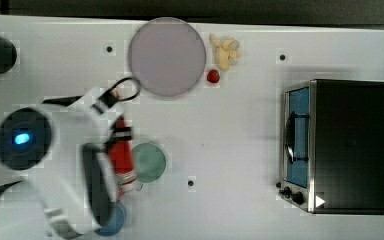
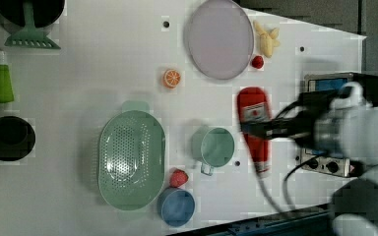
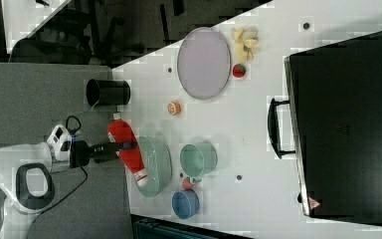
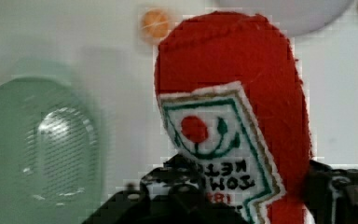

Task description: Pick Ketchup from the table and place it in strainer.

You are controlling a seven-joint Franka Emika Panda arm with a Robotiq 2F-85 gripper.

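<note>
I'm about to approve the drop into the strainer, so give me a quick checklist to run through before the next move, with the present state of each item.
1. Ketchup bottle held by the tool: ok, the fingers clamp its middle in the wrist view.
2. Bottle off the table: ok, the right view shows it lifted.
3. Bottle above the strainer: not ok, in the left view it hangs to the right of the green mug.
4. Strainer free inside: ok.
5. Strawberry and blue bowl outside the strainer: ok, both sit beside its rim.
6. Grip secure for the trip: cannot tell.
</note>
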